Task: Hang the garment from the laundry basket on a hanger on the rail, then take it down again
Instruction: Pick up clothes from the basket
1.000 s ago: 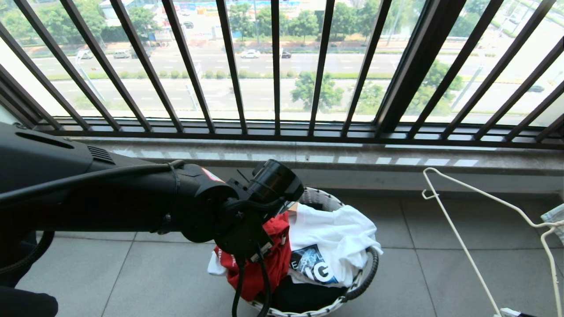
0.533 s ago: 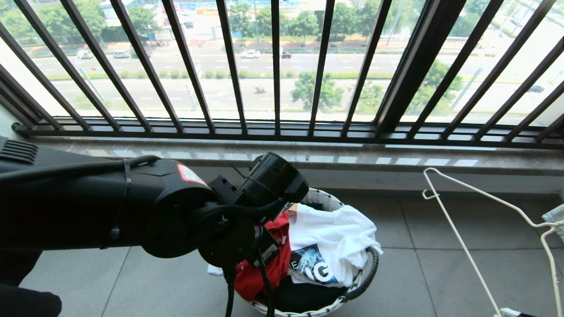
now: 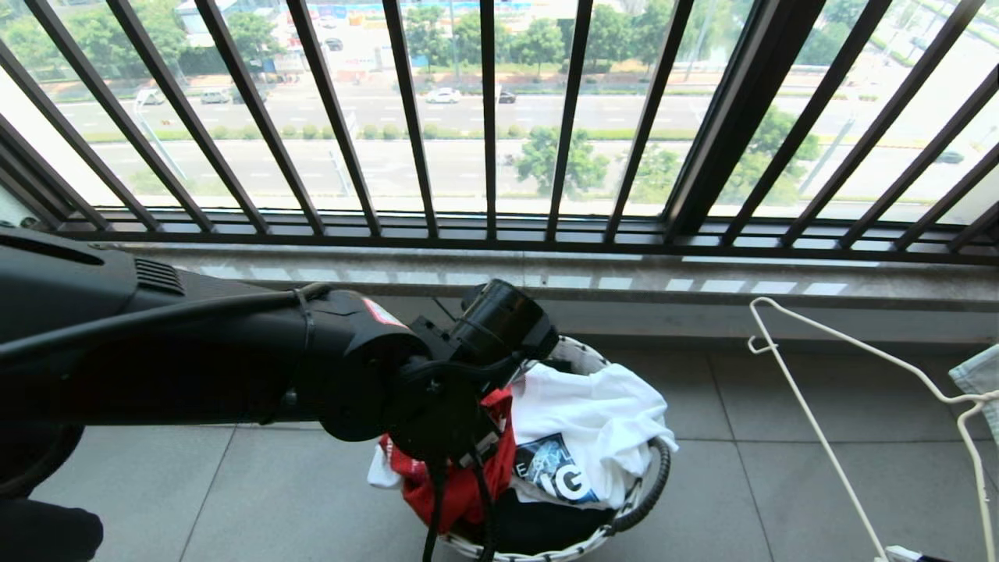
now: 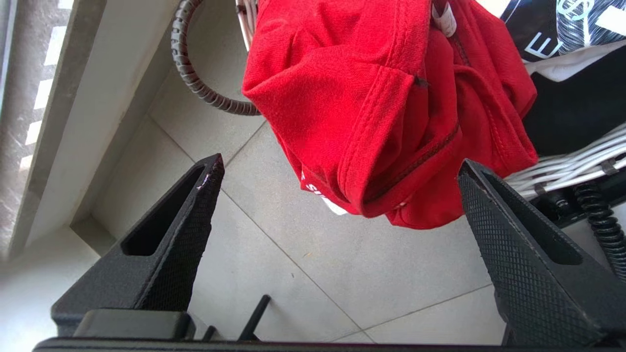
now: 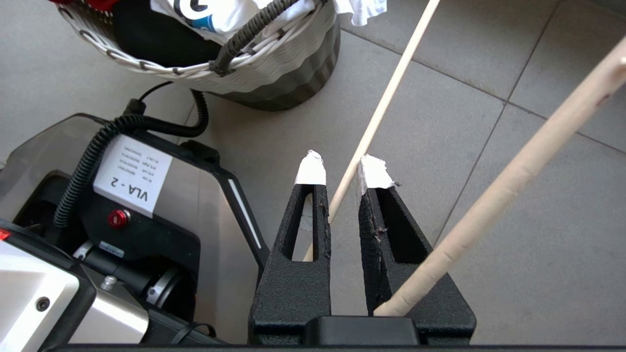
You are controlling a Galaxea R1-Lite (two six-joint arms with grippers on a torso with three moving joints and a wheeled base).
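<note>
The laundry basket [image 3: 652, 484] on the tiled floor served as the landmark. To its left, the left arm reached in over the floor so that the left gripper [image 4: 337, 171] hung just above the basket's left rim. Its fingers [image 4: 195, 205] stood spread wide and released, holding nothing. The garment [image 4: 381, 107], the red T-shirt, lay bunched over that left rim, part of it spilling outside the basket. Seen from the left wrist, a fold of it sat between the open fingers without touching them. This looked like an approach for a pinch, the wide spread leaving room for the thick wad of cloth.

Inside the basket, right of the red shirt, a white T-shirt [image 3: 593, 406] with a dark print lay on top, and a black garment [image 3: 538, 527] sat beneath it.

Well to the right of the basket, the right gripper [image 5: 340, 168] was clenched on the hanger [image 3: 812, 421]. One thin white wire ran between its fingers, so the frame stood ready and clear of the basket. The rail was not in view.
</note>
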